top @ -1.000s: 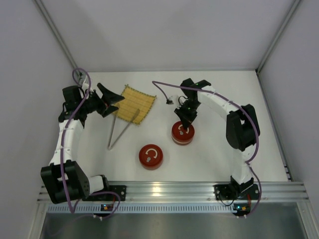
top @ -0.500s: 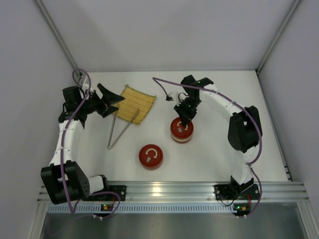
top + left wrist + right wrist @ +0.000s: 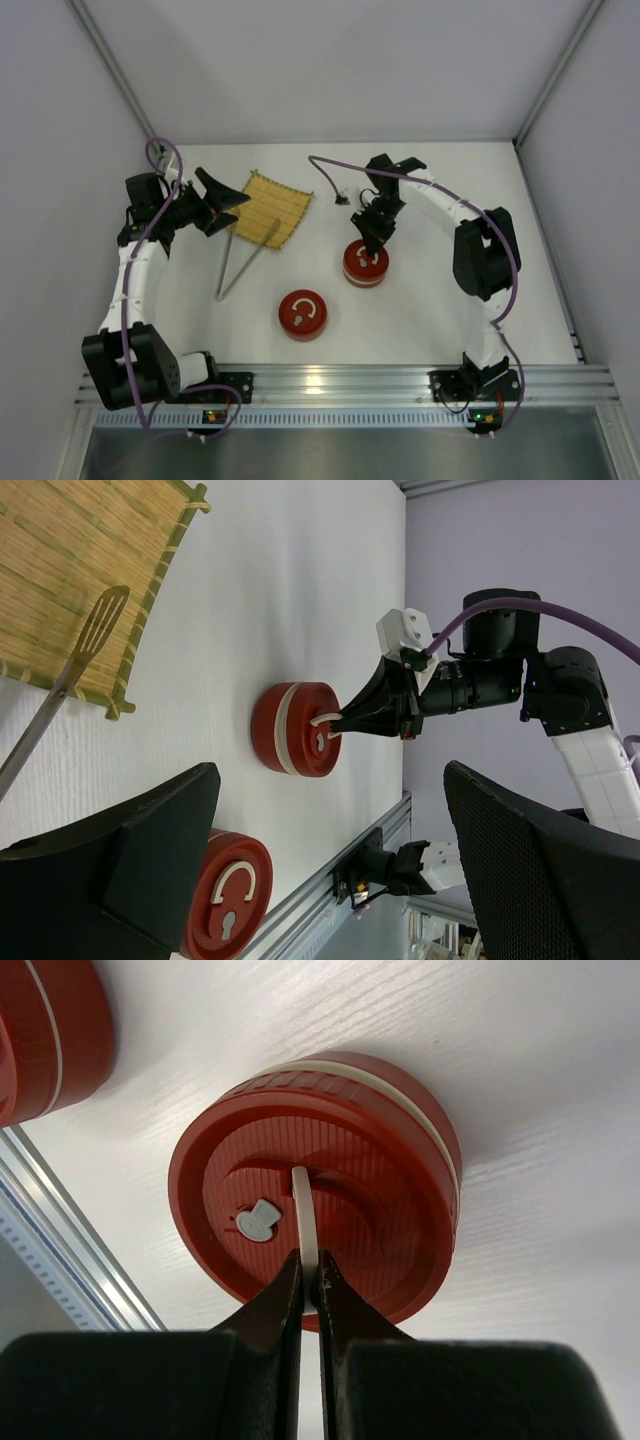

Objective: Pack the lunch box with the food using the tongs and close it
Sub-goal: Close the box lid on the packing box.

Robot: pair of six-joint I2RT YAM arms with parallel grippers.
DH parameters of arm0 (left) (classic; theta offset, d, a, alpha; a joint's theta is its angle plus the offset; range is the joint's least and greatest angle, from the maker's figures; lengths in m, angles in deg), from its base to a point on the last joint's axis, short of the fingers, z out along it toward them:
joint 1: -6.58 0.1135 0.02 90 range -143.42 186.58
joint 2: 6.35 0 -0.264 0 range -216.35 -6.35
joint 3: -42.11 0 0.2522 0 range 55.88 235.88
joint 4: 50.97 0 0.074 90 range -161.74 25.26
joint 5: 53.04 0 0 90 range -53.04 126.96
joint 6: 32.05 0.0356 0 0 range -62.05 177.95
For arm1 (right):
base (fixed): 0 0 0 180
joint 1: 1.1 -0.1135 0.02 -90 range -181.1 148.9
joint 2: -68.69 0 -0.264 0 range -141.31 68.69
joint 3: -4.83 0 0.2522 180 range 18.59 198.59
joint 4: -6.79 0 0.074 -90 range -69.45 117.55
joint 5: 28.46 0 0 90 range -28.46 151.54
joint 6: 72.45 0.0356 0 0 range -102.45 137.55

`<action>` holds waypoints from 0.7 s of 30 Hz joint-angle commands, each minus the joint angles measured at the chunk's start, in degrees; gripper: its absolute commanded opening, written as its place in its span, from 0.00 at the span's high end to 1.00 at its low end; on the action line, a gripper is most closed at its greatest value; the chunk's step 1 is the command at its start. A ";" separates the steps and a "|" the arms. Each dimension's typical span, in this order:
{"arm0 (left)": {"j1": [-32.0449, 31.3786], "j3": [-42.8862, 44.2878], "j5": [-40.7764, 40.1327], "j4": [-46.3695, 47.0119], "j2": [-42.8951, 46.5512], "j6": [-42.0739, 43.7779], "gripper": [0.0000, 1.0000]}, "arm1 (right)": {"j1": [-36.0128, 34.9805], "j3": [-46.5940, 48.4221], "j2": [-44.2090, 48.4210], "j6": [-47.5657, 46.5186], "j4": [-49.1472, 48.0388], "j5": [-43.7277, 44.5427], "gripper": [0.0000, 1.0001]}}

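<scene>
Right gripper clamped on white loop handle atop red lunch box, box just beyond fingertips. Left gripper jaws spread wide, nothing between; tongs near, untouched.

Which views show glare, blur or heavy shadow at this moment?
Top external: evenly lit and sharp, one bright glare patch on the metal rail. Left wrist: table sharp, its own dark fingers fill the lower corners. Right wrist: red lid crisp, right gripper body soft at the bottom edge.
</scene>
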 commanded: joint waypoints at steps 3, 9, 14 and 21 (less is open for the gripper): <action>0.47 0.61 0.77 1.56 1.19 1.04 0.02 | 0.46 -0.72 -0.45 -1.64 -1.39 -1.34 1.00; 0.47 0.96 0.06 0.16 1.63 2.88 0.02 | 0.55 -1.16 0.78 -0.15 -3.15 0.33 1.00; 0.47 0.96 -0.38 -0.20 1.89 3.33 0.02 | -1.03 -2.21 3.68 1.61 -5.00 4.19 1.00; 0.47 1.31 -0.99 -1.25 2.16 5.08 0.02 | -3.32 -12.04 5.96 2.67 -11.41 10.43 1.00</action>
